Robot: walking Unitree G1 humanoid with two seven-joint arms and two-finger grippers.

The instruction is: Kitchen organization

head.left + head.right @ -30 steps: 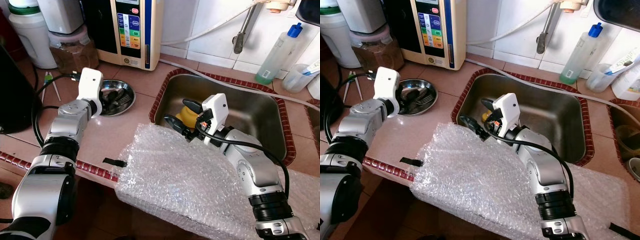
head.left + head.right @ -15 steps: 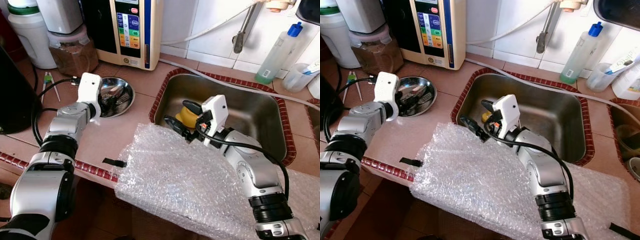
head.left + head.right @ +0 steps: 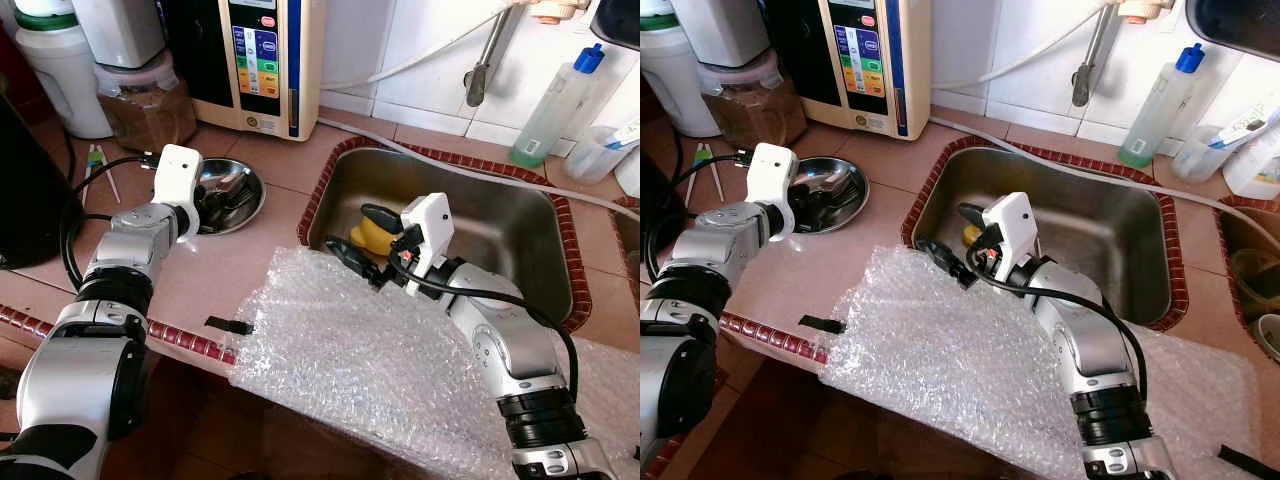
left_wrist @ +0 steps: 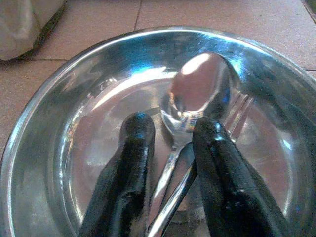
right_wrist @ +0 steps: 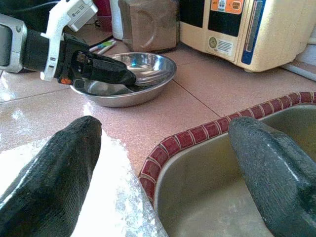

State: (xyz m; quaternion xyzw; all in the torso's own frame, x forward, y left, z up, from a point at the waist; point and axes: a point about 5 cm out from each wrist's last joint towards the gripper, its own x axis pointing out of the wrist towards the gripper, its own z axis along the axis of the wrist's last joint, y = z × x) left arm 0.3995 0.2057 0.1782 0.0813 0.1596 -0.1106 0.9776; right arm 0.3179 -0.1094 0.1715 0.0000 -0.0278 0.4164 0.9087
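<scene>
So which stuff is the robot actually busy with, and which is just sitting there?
Busy with: left gripper down in the steel bowl, fingers astride the spoon, fork beside it.

Just sitting: bubble wrap, sink, yellow thing, soap bottle, right gripper.

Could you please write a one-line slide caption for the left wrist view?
Left gripper lowered into a steel bowl, jaws open around the handle of a spoon lying on a fork.

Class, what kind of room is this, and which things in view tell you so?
Most likely a home kitchen: a steel sink set in a tiled counter, and a metal bowl holding a spoon and fork.
</scene>
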